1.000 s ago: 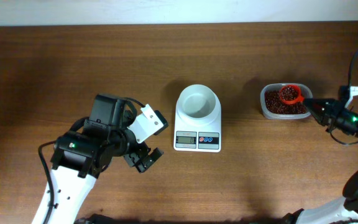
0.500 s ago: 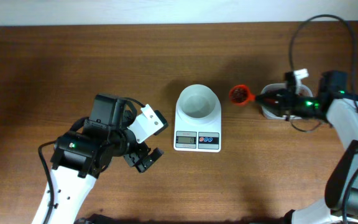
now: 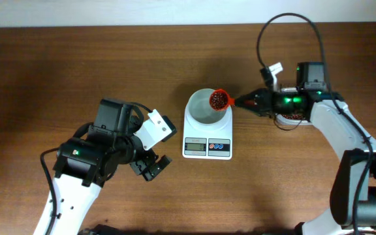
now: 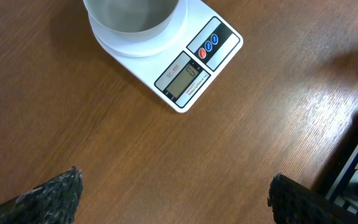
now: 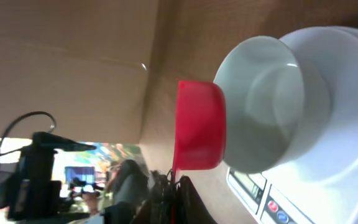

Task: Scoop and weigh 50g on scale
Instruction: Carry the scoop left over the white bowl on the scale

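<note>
The white scale (image 3: 207, 145) stands at the table's middle, its round bowl (image 3: 204, 108) empty. My right gripper (image 3: 243, 102) is shut on the handle of an orange-red scoop (image 3: 220, 99). The scoop holds dark red-brown beans level, over the bowl's right rim. In the right wrist view the scoop (image 5: 199, 124) hangs beside the bowl (image 5: 272, 99), seen from its underside. My left gripper (image 3: 150, 168) stands open over bare wood left of the scale. In the left wrist view the scale (image 4: 185, 68) lies ahead of my spread fingertips (image 4: 48, 196).
A clear tub of beans (image 3: 287, 119) sits right of the scale, mostly hidden under my right arm. The right arm's cable (image 3: 286, 29) loops over the far table. Bare wood lies around the scale.
My right arm has carried the filled scoop leftward from the tub to the right rim of the scale's bowl. The left arm has not moved.
</note>
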### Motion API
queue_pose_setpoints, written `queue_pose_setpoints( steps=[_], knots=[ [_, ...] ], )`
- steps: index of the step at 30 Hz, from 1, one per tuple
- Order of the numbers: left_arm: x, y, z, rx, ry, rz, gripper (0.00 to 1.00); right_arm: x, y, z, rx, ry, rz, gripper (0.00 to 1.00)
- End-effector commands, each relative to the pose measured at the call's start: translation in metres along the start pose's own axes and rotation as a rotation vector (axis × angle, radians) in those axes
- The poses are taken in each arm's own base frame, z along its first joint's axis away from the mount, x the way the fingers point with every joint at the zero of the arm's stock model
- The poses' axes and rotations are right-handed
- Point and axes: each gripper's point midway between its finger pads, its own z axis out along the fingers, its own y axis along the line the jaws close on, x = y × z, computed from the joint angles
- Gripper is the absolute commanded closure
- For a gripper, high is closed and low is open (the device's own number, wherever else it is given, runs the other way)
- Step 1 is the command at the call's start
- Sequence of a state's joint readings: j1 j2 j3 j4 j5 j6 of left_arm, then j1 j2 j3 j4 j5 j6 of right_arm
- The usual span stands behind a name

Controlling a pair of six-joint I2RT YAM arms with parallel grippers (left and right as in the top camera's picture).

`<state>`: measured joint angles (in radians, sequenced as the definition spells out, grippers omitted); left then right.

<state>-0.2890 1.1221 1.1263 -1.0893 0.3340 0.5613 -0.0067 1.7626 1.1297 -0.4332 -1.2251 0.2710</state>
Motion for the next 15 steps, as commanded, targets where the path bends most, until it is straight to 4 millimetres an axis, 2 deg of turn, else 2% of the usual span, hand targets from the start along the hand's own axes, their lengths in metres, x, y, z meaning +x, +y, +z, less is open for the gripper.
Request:
queue_pose_setpoints(
  steps=[1,8,15],
  knots=[
    [-0.001,-0.002,0.000,0.013,-0.009,0.016,0.01,-0.006,0.010,0.014,0.058,-0.006,-0.099,0.96],
    [-0.001,-0.002,0.000,0.014,-0.009,0.016,0.01,-0.013,0.011,0.041,0.139,-0.022,-0.243,0.96],
    [-0.001,-0.002,0.000,0.014,-0.009,0.016,0.01,-0.013,0.006,0.049,0.193,-0.019,-0.337,0.96]
  ],
)
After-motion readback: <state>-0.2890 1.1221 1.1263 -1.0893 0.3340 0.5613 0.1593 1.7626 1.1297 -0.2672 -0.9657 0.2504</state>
